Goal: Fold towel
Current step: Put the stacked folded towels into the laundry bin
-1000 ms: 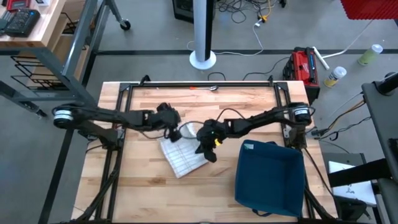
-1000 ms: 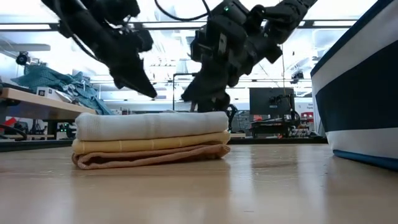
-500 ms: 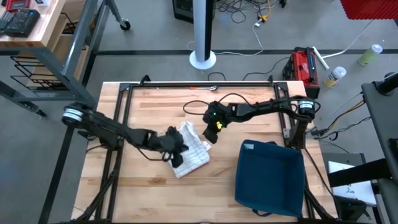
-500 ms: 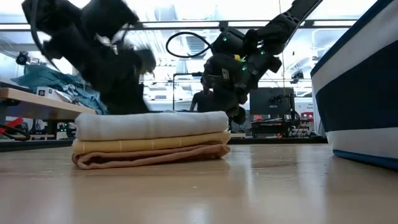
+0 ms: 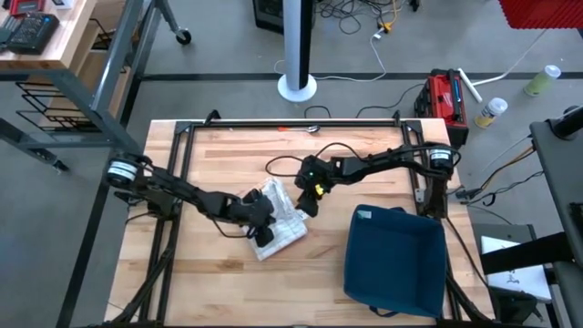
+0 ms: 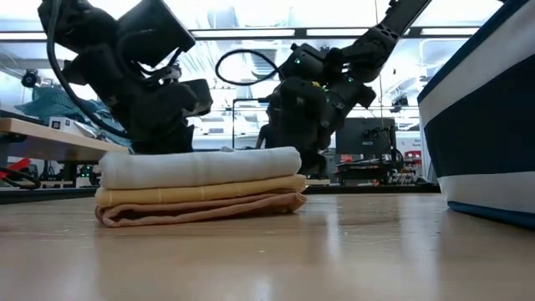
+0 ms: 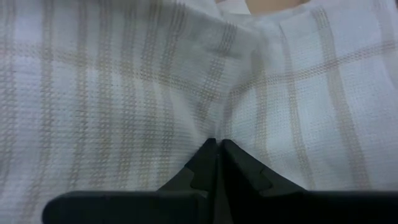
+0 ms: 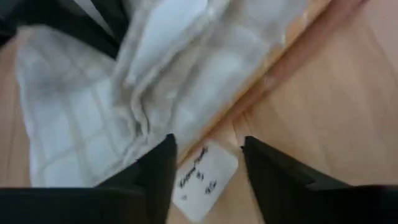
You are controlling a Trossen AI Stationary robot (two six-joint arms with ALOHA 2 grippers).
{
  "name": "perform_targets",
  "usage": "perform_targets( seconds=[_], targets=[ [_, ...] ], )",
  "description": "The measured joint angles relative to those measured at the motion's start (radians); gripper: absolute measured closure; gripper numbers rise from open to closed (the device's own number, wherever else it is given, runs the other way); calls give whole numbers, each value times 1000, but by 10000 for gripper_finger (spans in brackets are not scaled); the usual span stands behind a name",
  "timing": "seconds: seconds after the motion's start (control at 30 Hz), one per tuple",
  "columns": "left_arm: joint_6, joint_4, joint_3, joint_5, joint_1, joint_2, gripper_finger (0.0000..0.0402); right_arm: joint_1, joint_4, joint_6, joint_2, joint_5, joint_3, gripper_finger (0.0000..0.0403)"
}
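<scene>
Pressing down on the towel [image 5: 275,217] is the left gripper [image 7: 217,148], fingers together, tips touching the top layer of cloth; nothing is pinched between them. Towel lies near the middle of the table [image 5: 209,282], folded flat on top of two other folded towels, one yellow and one brown, with a bin [image 5: 393,257] well apart on the right side. Judged handling: light, soft, limp waffle-weave cloth; it will drape and sag if lifted by one point, and layers may slide over one another. Best hold is probably at a corner or a folded edge, pinching all layers together; a grip on the top layer alone would likely peel the fold open. Right gripper [image 8: 205,163] hovers just beside the towel's far edge, fingers apart, holding nothing; a white label [image 8: 203,179] on the wood shows between them. Fold looks close to complete, though one loose flap near the right gripper appears rumpled.
</scene>
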Motion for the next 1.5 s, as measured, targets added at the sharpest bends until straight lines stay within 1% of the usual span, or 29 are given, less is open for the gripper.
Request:
perform_targets(
  seconds=[0.07,0.1,0.17,0.23,0.27,0.33,0.47,0.77,0.9,1.0,1.13,1.17,1.37,1.43,1.5],
  targets=[
    [-8,-3,-11,-2,1,-1,381,1,-2,7,6,-7,0,205],
    [-14,-2,-17,-5,1,-1,381,1,12,6,11,-30,0,189],
    [-20,3,-21,-9,0,-1,381,1,53,1,15,-110,-2,161],
    [-22,3,-21,-8,1,-1,381,2,100,-5,15,-188,-9,142],
    [-22,3,-22,-8,0,-1,381,4,128,-6,15,-205,-9,135],
    [-22,4,-23,-8,1,-1,381,9,167,6,15,-193,-9,126],
    [-21,4,-24,-6,1,0,381,7,166,51,27,-118,-4,116],
    [-15,23,-39,0,-1,0,381,17,165,70,45,-59,-5,88],
    [-3,31,-41,9,-1,1,381,19,169,70,68,-43,-5,82],
    [-2,32,-41,13,0,1,381,19,161,77,83,-61,-3,83],
    [2,32,-41,16,0,1,381,19,187,78,109,-173,2,89],
    [2,32,-41,17,0,1,381,19,198,79,111,-186,2,91],
    [5,36,-42,18,0,1,381,21,244,97,115,-202,10,99],
    [5,37,-43,18,0,1,381,26,246,98,115,-193,18,98],
    [9,40,-44,18,0,1,381,31,249,99,121,-158,26,96]
  ],
)
